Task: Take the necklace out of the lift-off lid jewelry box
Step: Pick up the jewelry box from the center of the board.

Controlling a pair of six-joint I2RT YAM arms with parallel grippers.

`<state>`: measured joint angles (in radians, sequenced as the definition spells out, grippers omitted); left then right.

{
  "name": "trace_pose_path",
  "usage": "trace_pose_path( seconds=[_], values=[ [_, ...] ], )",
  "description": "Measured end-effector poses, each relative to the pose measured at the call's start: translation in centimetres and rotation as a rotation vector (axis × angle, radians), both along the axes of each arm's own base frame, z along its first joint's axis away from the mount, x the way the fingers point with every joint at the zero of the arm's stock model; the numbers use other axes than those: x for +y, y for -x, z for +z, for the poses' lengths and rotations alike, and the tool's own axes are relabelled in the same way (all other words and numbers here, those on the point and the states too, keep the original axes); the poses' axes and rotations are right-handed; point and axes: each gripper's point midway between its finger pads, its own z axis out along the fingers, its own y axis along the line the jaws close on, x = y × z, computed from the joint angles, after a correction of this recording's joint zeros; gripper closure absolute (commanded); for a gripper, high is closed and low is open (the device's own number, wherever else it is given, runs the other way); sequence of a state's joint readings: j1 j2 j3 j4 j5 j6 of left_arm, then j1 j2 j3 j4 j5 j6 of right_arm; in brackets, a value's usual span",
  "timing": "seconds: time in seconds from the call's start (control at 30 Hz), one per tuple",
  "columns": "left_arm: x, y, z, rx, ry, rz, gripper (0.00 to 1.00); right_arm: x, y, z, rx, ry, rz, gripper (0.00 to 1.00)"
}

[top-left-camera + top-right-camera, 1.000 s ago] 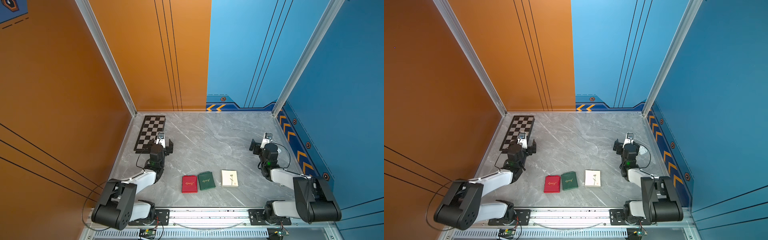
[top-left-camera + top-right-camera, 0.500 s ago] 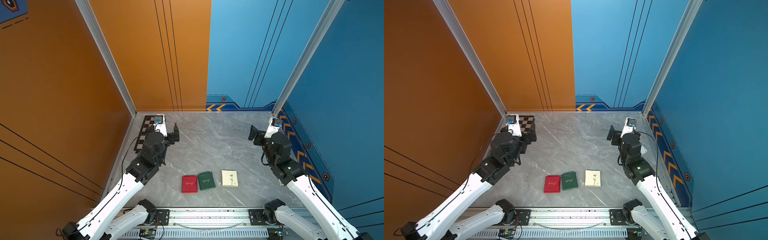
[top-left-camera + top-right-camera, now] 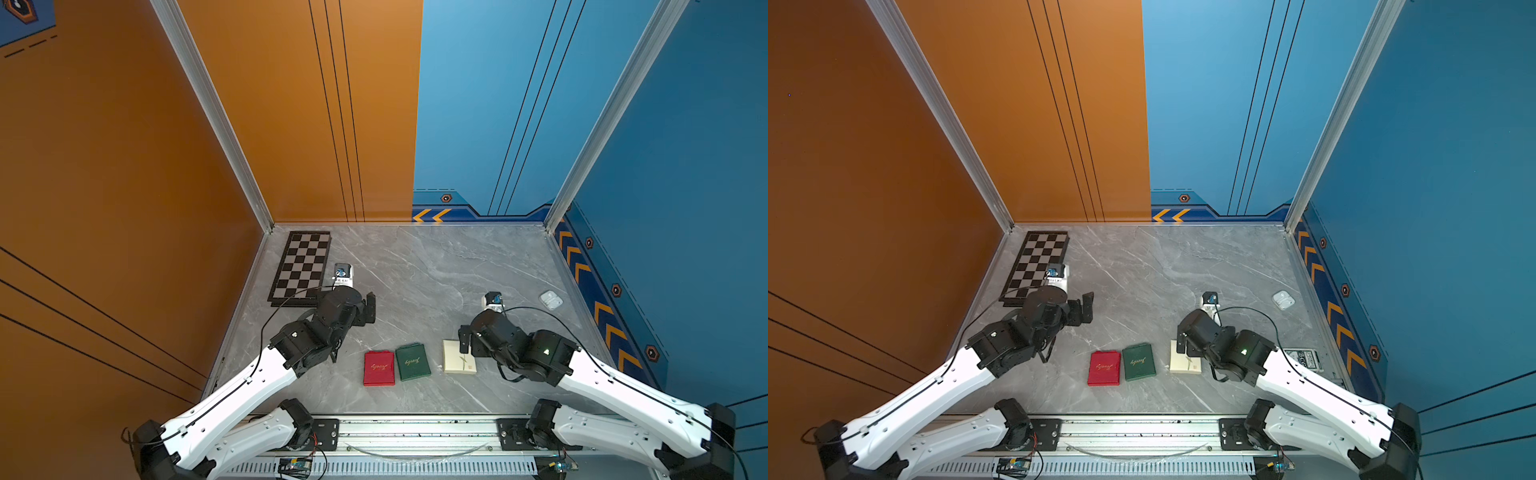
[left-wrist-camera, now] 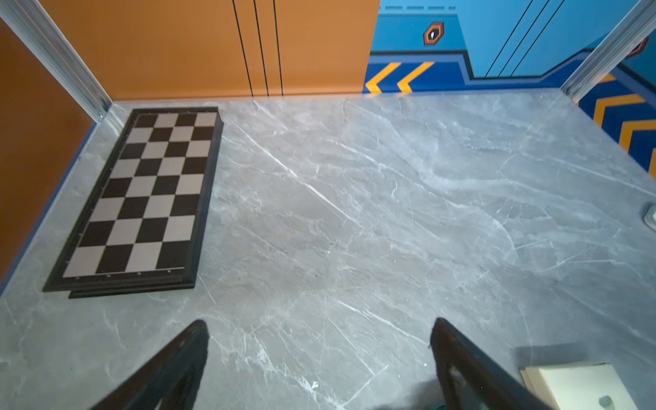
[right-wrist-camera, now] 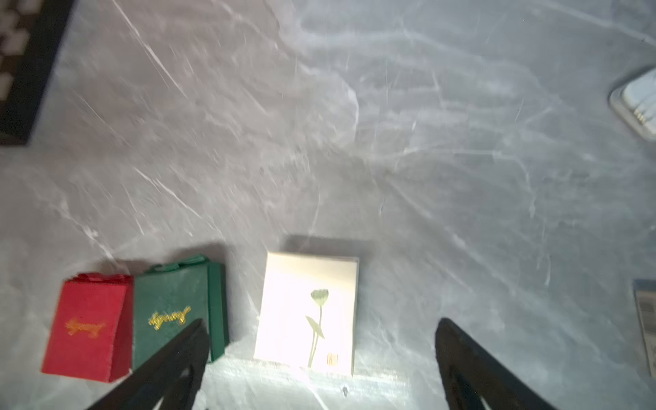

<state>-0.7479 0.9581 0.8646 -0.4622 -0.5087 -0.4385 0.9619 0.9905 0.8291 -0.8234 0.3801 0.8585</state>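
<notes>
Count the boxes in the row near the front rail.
3: red box at the left end, green box close beside it, cream box apart at the right end. None looks hidden.

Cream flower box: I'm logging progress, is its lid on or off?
On. The cream flower box lies flat and closed, its printed lid covering it; no interior shows.

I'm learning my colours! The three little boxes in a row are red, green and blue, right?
Not quite. The row is a red box, a green box and a cream box with a flower on its lid, not a blue one. The right wrist view shows it most clearly.
</notes>
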Motion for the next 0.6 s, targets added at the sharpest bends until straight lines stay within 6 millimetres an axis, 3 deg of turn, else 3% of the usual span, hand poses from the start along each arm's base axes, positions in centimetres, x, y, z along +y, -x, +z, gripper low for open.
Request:
trace_pose_path(
  seconds=[0.23, 0.6],
  values=[
    [-0.8, -0.1, -2.9, 0.084, -0.026, 0.001, 0.02, 0.9, 1.1, -3.9, 0.105, 0.073, -0.044, 0.0],
    [-1.0, 0.0, -3.1, 0.093, -0.011, 0.003, 0.02, 2.2, 0.7, -7.6, 0.217, 0.114, -0.051, 0.0]
  ],
)
